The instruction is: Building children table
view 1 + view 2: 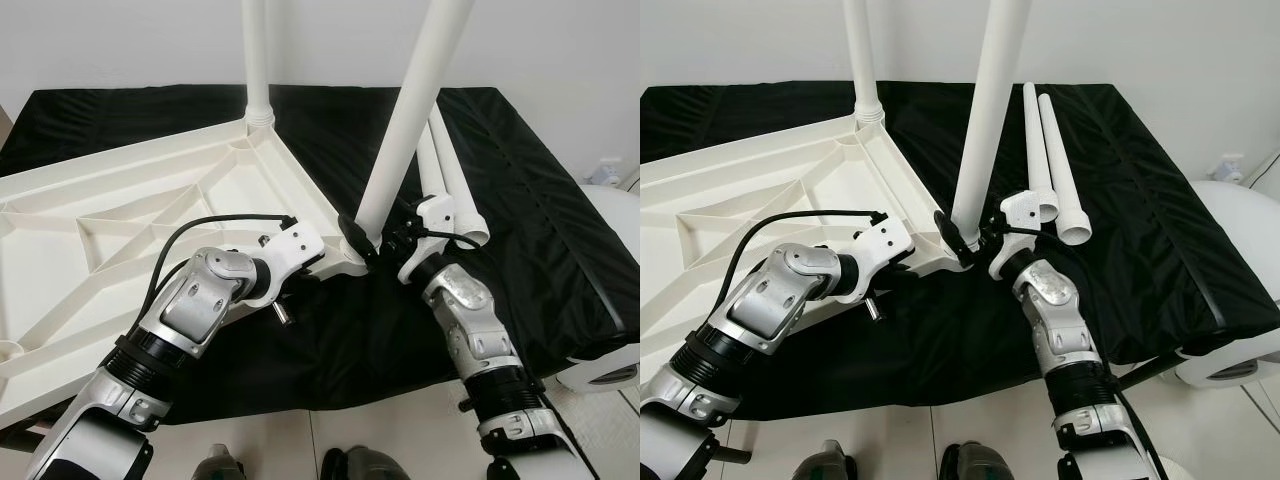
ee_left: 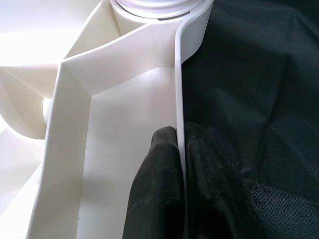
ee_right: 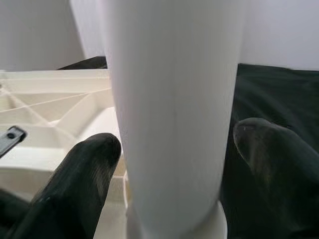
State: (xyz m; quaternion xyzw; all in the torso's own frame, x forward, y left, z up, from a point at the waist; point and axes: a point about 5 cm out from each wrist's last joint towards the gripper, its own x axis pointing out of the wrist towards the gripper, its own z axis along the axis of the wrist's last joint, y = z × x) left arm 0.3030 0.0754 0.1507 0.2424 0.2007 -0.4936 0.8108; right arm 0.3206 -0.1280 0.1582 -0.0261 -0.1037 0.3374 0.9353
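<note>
Tabletop (image 1: 120, 210) upside down on black cloth (image 1: 540, 200), two legs standing, two loose.
Left gripper (image 2: 182, 149) fingers pinch the tabletop's rim near its corner; right gripper (image 3: 174, 164) fingers straddle the near leg (image 1: 405, 120), gaps visible. Far leg (image 1: 257, 60) upright; two spare legs (image 1: 1055, 165) lie alongside.

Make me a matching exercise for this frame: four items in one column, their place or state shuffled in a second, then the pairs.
Items
1. left gripper
2. right gripper
3. far table leg
4. two spare legs

States
A. lying loose on the black cloth
B. standing upright in a corner socket of the upturned tabletop
C. clamped on the tabletop's edge rim
D. jaws either side of the near leg at its base

Pairs: 1-C, 2-D, 3-B, 4-A
</note>
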